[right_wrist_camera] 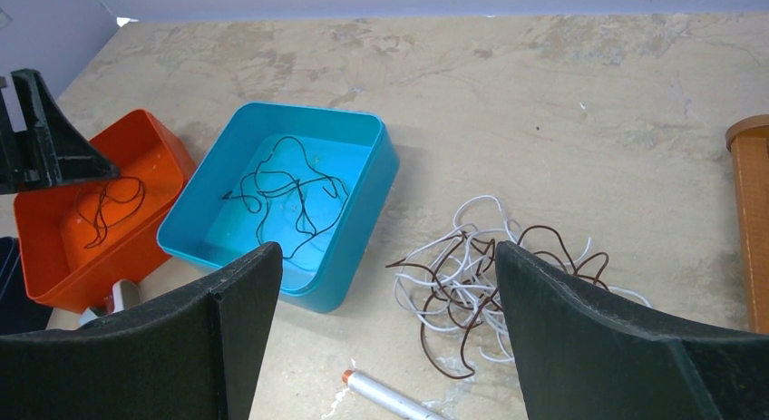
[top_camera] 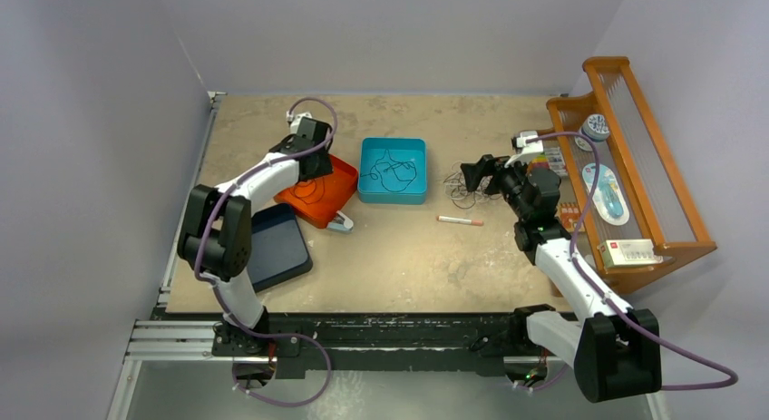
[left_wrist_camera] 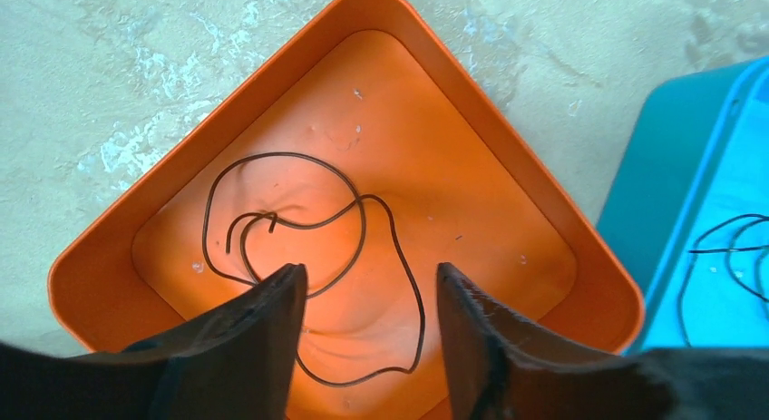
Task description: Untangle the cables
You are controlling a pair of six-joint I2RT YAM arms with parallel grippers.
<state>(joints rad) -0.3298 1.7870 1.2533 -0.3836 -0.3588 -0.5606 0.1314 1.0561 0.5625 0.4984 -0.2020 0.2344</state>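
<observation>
We log cables [right_wrist_camera: 467, 279], tangled, on the table [right_wrist_camera: 589, 121], frame's lower centre, between spread fingers of the right gripper [right_wrist_camera: 385, 252]. One dark cable [left_wrist_camera: 363, 229] in the orange tray [left_wrist_camera: 508, 148], beneath the left gripper [left_wrist_camera: 369, 273], likewise spread.

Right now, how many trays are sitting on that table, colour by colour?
orange tray: 1
blue tray: 1
dark blue tray: 1
Total: 3 trays
</observation>
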